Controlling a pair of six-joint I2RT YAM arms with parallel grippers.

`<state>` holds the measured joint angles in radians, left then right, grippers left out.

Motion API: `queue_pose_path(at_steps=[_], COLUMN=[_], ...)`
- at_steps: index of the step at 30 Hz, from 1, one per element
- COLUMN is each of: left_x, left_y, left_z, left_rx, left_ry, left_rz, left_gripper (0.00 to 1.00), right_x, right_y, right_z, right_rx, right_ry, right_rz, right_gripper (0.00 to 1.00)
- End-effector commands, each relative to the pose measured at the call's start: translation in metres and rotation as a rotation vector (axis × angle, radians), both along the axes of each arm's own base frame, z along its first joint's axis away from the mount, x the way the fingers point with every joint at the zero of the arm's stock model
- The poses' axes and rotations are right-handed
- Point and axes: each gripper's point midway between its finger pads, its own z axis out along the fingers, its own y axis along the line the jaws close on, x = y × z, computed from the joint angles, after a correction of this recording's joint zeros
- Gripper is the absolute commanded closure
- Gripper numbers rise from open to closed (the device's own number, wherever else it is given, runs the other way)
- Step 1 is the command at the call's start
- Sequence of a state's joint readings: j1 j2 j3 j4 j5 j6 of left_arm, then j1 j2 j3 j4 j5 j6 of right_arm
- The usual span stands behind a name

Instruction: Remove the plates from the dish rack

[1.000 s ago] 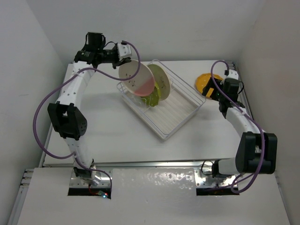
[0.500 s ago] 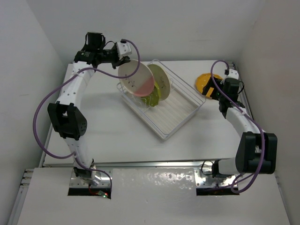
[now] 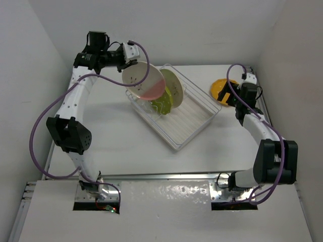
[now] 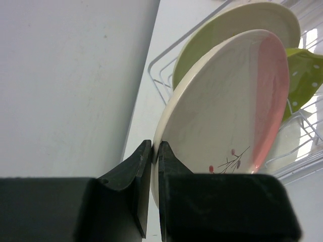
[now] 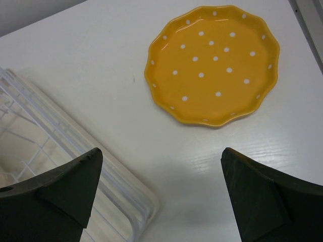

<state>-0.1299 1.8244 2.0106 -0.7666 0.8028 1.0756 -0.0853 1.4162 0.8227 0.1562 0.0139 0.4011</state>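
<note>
Robot lab cell — plain white walls point(image 3: 202, 30), table point(image 3: 126, 146).

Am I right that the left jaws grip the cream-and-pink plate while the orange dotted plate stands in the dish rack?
Not quite: the orange dotted plate lies flat on the table, outside the dish rack, as the right wrist view shows. The rest holds.

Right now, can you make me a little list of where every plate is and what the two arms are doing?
Left tool: shut on the cream-and-pink plate, pinching its rim
Right tool: open, empty, over the table
Green-and-cream plate: upright in the dish rack
Olive-green plate: in the rack too
Yellow dotted plate: flat on the table, outside the rack
</note>
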Motion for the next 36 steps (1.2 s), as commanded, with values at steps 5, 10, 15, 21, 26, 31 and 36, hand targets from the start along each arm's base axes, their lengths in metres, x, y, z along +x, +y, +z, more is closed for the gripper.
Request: queue_pose_path(at_steps=[5,10,15,21,26,31,36], left_x=[-0.010,-0.008,-0.008,-0.018,-0.016,-0.009,-0.007], left_y=[0.002,0.017,0.039,0.057,0.064,0.075,0.076], left_z=[0.079,0.050,0.055,0.027,0.030,0.005,-0.028], left_rx=[-0.043,-0.034,-0.131,-0.160,-0.250,-0.309,-0.340], left_ry=[-0.233,-0.127,-0.024,0.085,0.143,0.232,0.327], left_rz=[0.002,0.090,0.207,0.287,0.353,0.425,0.471], left_gripper=[1.00,1.00,1.00,1.00,1.00,1.00,1.00], right_x=[0.019,0.017,0.016,0.018,0.021,0.022,0.021], right_y=[0.003,0.003,0.003,0.004,0.005,0.010,0.009], right_z=[0.030,0.026,0.023,0.025,0.025,0.024,0.023], right_rx=[-0.001,-0.003,0.000,0.002,0.000,0.009,0.001], right_ry=[-0.092,-0.082,-0.076,-0.083,-0.080,-0.082,-0.076], right_rz=[0.014,0.016,0.014,0.015,0.021,0.040,0.042], right_gripper=[0.01,0.01,0.01,0.01,0.01,0.01,0.01])
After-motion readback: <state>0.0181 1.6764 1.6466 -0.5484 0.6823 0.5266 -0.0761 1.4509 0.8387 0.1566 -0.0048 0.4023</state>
